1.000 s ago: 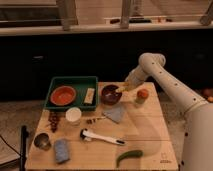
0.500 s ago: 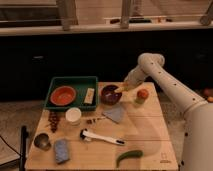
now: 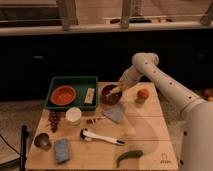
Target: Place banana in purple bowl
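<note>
Nearly done, by the look of it: in the camera view the gripper [image 3: 116, 90] hangs over the right rim of the purple bowl [image 3: 109, 94], and the banana [image 3: 115, 90] shows as a yellow streak at its tip, partly above the bowl's opening. The fingers seem pinched on the banana, though the contact itself is too small to make out surely. What is left, I judge, is to let the fruit go so it settles inside, then lift the arm clear.

As for containers, the bowl's inside is dark and nothing else shows in it. A green tray [image 3: 72, 82] to the left holds an orange bowl [image 3: 63, 95] and a small pale block [image 3: 90, 95]. A white cup [image 3: 73, 116] stands on the table [image 3: 145, 135] just below the tray, and a metal cup [image 3: 42, 141] sits near the front left corner; what either holds cannot be told.
</note>
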### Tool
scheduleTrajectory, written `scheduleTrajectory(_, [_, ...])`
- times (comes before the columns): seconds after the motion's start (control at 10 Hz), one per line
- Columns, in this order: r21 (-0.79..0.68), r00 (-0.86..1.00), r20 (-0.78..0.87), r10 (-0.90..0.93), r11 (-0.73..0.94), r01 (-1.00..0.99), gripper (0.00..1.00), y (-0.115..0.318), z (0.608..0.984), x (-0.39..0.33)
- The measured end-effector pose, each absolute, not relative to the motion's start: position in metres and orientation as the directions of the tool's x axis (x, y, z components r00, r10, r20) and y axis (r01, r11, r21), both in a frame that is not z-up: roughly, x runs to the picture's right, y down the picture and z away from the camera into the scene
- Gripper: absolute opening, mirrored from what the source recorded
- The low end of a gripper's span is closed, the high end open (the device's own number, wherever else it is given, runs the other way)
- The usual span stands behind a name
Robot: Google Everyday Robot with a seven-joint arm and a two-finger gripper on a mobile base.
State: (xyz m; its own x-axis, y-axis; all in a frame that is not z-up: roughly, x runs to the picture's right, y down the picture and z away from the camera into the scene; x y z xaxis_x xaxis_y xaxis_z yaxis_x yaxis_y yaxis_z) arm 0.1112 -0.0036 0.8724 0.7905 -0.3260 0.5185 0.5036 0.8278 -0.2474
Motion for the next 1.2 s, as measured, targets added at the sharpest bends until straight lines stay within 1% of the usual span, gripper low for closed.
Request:
scheduleTrajectory(0.6, [-0.231, 0.739, 0.542, -0.401, 0.774, 0.59, 0.01, -0.004, 0.877, 0.086])
scheduleTrajectory(0.7, [-0.232, 0.731, 0.542, -0.413, 0.763, 0.603, 0.06, -0.003, 0.878, 0.082])
scheduleTrajectory(0.9, [-0.234, 0.722, 0.539, -0.434, 0.746, 0.624, 0.23, -0.002, 0.879, 0.076])
scheduleTrajectory(1.0, [-0.239, 0.72, 0.535, -0.442, 0.738, 0.631, 0.37, -0.002, 0.88, 0.074])
scheduleTrajectory(1.1, [-0.243, 0.718, 0.533, -0.447, 0.733, 0.636, 0.47, -0.002, 0.882, 0.072])
scheduleTrajectory(1.2, [-0.245, 0.717, 0.532, -0.45, 0.729, 0.639, 0.56, -0.002, 0.882, 0.07])
